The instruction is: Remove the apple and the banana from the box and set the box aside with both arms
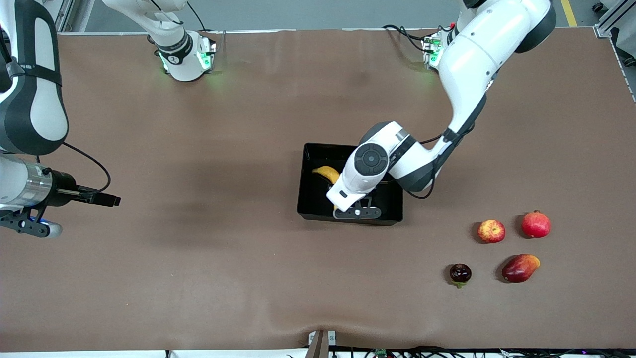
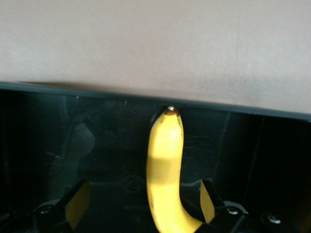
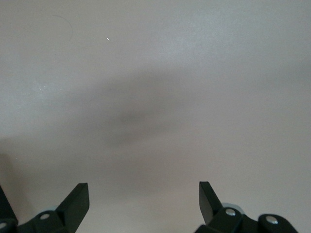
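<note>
Glossy black plastic box (image 1: 310,199); smooth yellow banana (image 2: 166,179); matt brown table (image 1: 198,248).

arms: two, white with black-grey joints
grippers: two, the left gripper (image 1: 348,201) mid-frame and the right gripper (image 1: 30,226) at the frame's middle-left edge
tray: one, a black tray (image 1: 310,199) mid-frame
banana: one, a yellow banana (image 1: 327,172) in the tray
apple: one, a red-and-yellow apple (image 1: 491,231), lower right
other fruits: three, lower right: a red round fruit (image 1: 536,224), a red-orange mango (image 1: 519,268), a dark maroon fruit (image 1: 460,273)
</note>
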`<state>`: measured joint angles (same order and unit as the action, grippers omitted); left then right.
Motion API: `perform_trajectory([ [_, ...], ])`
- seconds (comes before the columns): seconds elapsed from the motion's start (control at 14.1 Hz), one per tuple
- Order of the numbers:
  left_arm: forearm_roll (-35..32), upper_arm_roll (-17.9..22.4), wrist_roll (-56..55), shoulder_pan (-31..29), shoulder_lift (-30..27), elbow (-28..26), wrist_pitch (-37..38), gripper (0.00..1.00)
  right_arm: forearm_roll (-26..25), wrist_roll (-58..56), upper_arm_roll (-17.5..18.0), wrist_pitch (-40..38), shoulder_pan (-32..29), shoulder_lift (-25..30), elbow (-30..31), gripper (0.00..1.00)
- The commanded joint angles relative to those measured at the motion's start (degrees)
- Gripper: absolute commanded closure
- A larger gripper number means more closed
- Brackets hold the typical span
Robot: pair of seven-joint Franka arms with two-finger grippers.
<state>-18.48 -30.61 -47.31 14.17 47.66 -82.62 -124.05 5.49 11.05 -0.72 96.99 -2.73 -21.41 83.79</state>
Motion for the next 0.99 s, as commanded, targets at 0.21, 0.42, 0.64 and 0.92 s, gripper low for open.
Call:
perform_trajectory([
  [0.21,0.5,0.2,-1.8,4.0,2.8,0.5,-2.9,0.0,0.8,0.7,0.3,0.1,-0.3,-0.8,-0.6,0.0],
  [0.42,-0.2,0.8,-2.6,5.6,4.1,0.4,-3.1,0.0,2.7,0.7,0.3,0.7,-0.6,-1.6,-0.6,0.0],
  [0.64,-0.2,2.4,-3.9,7.7,5.0,0.4,-3.2,0.0,3.3,0.8,0.3,1.8,0.0,-2.9,-0.6,0.0],
  [0.92,-0.1,4.5,-4.5,9.5,5.9,0.6,-3.7,0.25,5.2,1.8,0.3,3.5,0.2,-4.1,-0.6,0.0],
])
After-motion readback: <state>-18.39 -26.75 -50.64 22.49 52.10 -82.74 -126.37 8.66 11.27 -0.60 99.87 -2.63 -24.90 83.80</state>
